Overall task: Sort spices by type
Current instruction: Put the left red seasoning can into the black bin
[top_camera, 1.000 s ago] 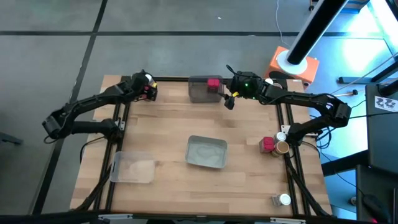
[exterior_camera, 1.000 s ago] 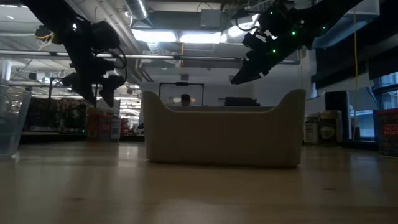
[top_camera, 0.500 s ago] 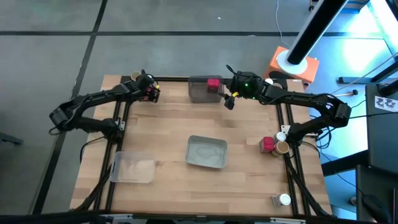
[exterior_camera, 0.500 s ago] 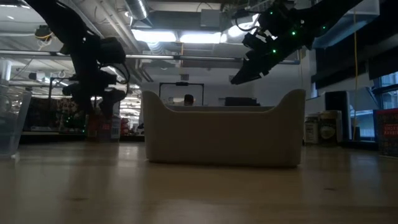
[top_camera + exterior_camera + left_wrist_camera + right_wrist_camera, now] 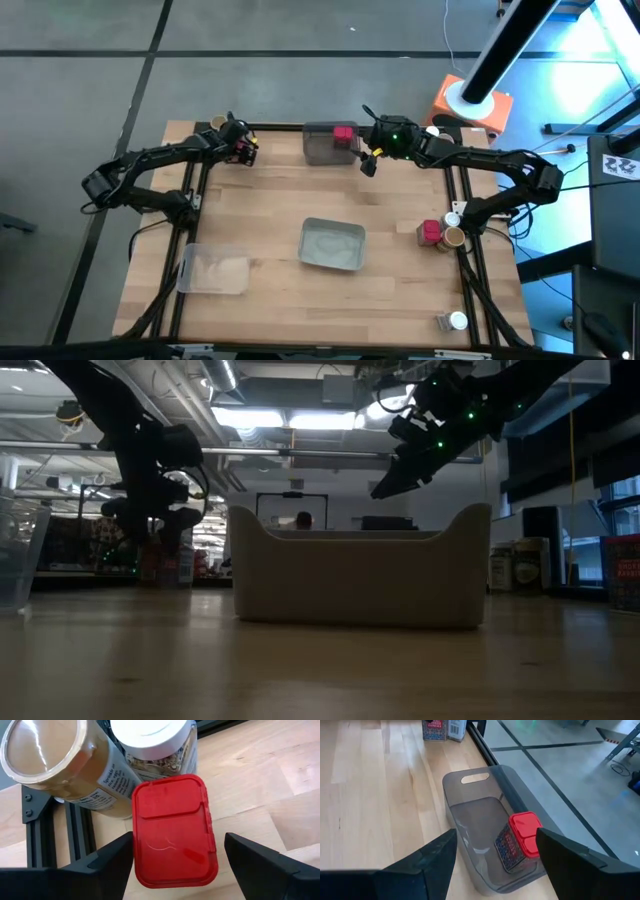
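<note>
1. Upper left of the high view: the left gripper (image 5: 243,152) hangs over a cluster of three jars at the table's back-left corner. Its fingers stand apart, one on each side of the red jar (image 5: 174,830), gripping nothing yet.
2. Touching the red jar's far edge are a tan-topped jar (image 5: 55,760) and a white-topped jar (image 5: 156,742).
3. The red jar looks like light, rigid plastic with a smooth, likely slippery lid. It is best pinched across its flat sides below the lid; its crowding neighbours could tip.
4. Top centre: a dark tray (image 5: 322,146) holds another red jar (image 5: 519,842), lying tilted.
5. Just right of the tray, the right gripper (image 5: 369,160) hovers with fingers spread, empty.
6. Right edge: more jars (image 5: 441,233) wait by the rail, well apart from both grippers.
</note>
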{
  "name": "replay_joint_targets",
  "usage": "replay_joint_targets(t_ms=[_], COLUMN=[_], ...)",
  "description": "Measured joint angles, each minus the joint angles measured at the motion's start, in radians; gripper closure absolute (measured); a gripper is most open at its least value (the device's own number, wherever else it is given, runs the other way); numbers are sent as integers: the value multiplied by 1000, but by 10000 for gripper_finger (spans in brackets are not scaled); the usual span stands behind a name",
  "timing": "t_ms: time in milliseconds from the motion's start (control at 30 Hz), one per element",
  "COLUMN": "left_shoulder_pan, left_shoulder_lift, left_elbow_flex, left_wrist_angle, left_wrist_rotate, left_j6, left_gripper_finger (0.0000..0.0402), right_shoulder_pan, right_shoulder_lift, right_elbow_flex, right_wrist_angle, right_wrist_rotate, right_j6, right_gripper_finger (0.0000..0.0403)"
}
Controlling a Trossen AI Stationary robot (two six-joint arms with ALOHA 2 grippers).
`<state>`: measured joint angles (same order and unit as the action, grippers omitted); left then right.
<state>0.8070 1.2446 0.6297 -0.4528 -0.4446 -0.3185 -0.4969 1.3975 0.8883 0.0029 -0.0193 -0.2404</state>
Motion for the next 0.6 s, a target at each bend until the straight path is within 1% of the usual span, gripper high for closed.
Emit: replay_joint_targets(t_ms=[133, 267, 367, 467, 600], left_shoulder_pan=[0, 0, 0, 0, -2], left_shoulder_lift=[0, 0, 0, 0, 0], left_elbow_flex=[0, 0, 0, 0, 0], left_wrist_angle=[0, 1, 2, 3, 2], left_wrist_rotate=[0, 22, 27, 30, 41], left_j6=[5, 8, 17, 37, 65], left_gripper_finger=[150, 182, 198, 199, 189], right_shoulder_pan=[0, 0, 0, 0, 0], right_shoulder_lift=[0, 0, 0, 0, 0], right_elbow_flex=[0, 0, 0, 0, 0], right_wrist_angle=[0, 3, 3, 3, 1], right_wrist_rotate=[0, 0, 0, 0, 0], right_j6=[0, 0, 0, 0, -1], right_gripper_finger=[134, 134, 134, 134, 134])
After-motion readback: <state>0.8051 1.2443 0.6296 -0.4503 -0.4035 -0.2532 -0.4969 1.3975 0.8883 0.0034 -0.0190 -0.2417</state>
